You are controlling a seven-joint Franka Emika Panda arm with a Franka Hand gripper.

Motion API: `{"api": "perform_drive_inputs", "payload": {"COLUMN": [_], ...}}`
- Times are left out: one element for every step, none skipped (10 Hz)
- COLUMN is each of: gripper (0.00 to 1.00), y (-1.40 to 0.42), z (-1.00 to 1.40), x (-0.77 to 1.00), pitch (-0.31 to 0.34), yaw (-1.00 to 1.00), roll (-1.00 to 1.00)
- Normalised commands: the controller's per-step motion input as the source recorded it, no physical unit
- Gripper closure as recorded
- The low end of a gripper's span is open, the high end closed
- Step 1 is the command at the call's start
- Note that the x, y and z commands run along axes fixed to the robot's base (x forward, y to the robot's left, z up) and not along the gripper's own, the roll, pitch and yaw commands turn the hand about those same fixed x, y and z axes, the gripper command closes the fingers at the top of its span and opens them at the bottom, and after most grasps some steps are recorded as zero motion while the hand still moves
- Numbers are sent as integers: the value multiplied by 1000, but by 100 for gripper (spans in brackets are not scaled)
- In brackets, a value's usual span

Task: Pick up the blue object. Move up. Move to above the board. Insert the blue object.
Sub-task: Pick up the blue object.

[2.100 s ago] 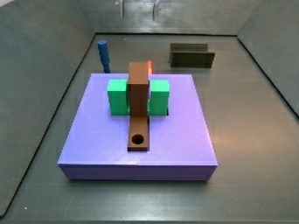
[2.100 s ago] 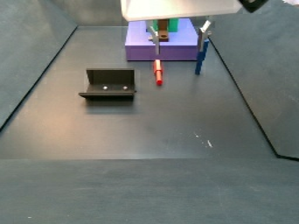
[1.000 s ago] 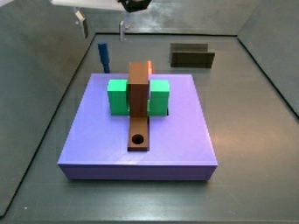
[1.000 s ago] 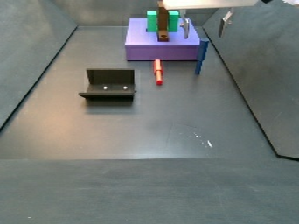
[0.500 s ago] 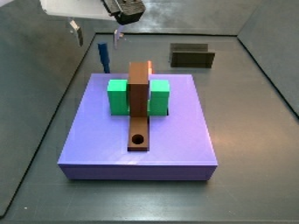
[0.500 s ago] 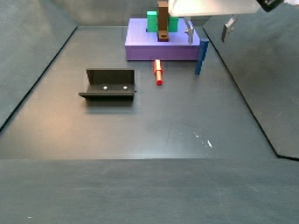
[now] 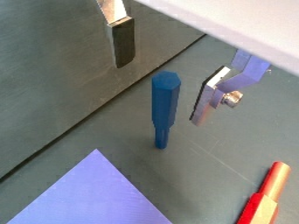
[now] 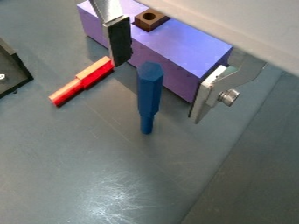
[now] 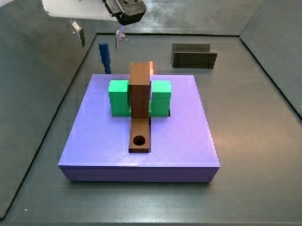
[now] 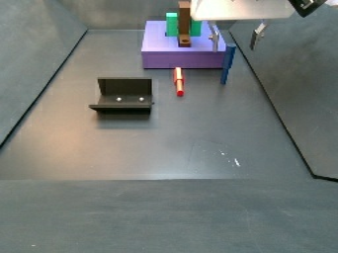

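1. Wrist views: the gripper (image 7: 163, 61) hangs above the blue object (image 7: 163, 109) with its jaws spread wide and nothing between them; one finger (image 7: 121, 39) and its opposite (image 7: 211, 96) flank the peg's top without touching it.

2. Task item position: the blue object (image 9: 104, 56) stands upright on the floor near the far-left corner of the tabletop in a side view, just beside the lavender slab (image 9: 141, 137) and apart from it.

3. Risk, tipping: judged from the wrist views, the peg does not sit quite midway between the fingers. One pad may touch first as the jaws close and push the slim, free-standing peg over.

4. Risk, collision: the peg stands near the slab's corner (image 8: 193, 57), so a finger may catch the slab edge on the way down.

5. Risk, later step: a tilted or low grip would probably misalign the peg with the hole in the board (image 9: 140, 106).

6. Wrist views: finger spacing around the peg, and a red peg (image 8: 82, 79) lying on the floor against the slab.

7. Side views only: the whole board through the green block (image 9: 122, 97), its hole near the slab's front edge, and the fixture (image 10: 123, 96) well apart from the gripper (image 10: 242, 35).
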Motion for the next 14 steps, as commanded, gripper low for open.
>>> {"api": "perform_drive_inputs", "payload": {"gripper": [0, 0, 0, 0, 0, 0, 0, 0, 0, 0, 100, 100, 100, 100], "y": [11, 6, 20, 66, 91, 80, 0, -69, -91, -94, 0, 0, 0, 0], "z": [-226, -240, -246, -223, -214, -209, 0, 0, 0, 0, 0, 0, 0, 0], "x": [14, 0, 0, 0, 0, 0, -11, -20, -69, -51, 0, 0, 0, 0], "pitch": [-114, -116, -97, -91, -90, -60, -17, -10, -44, -36, 0, 0, 0, 0], "yaw": [0, 0, 0, 0, 0, 0, 0, 0, 0, 0, 0, 0, 0, 0], "roll": [29, 23, 21, 10, 16, 29, 0, 34, 54, 60, 0, 0, 0, 0]}}
